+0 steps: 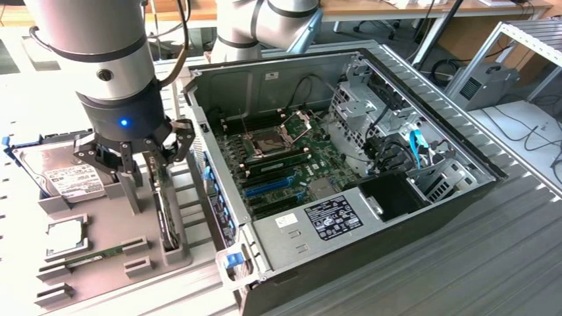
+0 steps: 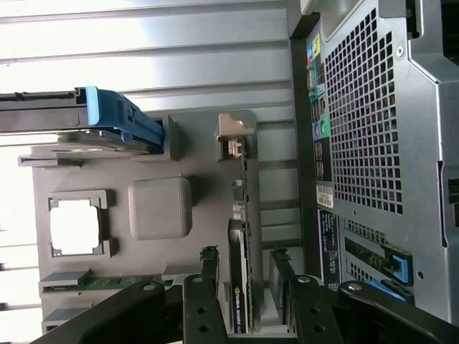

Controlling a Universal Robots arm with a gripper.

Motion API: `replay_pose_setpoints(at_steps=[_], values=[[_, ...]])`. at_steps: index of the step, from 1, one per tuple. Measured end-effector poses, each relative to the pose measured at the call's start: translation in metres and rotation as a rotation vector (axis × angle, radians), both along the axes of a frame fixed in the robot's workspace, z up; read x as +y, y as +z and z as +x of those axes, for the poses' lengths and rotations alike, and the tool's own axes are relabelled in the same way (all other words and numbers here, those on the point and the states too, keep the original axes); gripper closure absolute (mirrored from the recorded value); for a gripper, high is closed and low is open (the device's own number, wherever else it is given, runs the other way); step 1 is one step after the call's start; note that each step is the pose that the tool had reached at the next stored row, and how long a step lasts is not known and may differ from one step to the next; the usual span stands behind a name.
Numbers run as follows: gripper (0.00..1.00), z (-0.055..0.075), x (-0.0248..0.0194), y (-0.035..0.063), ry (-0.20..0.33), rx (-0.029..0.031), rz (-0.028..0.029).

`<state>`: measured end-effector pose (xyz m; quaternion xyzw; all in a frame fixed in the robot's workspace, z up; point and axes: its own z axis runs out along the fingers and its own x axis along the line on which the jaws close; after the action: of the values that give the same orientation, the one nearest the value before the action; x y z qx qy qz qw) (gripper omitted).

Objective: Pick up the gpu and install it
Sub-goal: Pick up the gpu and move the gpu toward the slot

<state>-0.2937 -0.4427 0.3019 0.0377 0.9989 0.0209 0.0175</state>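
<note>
The gripper [image 2: 244, 258] hangs open astride the upright gpu [image 2: 239, 294], seemingly a stiff, light, fragile card best pinched across its top edge.

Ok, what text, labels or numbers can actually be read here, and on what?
"NVIDIA", faintly: edge of the thin black graphics card.
White label on the silver hard drive: too small to read.
Black sticker inside the open grey computer case: too small to read.
Stickers on the case's perforated rear panel: blurred, unreadable.
</note>
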Motion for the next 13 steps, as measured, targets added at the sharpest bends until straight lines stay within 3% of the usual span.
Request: replay_pose_setpoints(at_steps=[13], values=[[0.58, 0.0000, 0.0000, -0.0054, 0.000, 0.0000, -0.0002]])
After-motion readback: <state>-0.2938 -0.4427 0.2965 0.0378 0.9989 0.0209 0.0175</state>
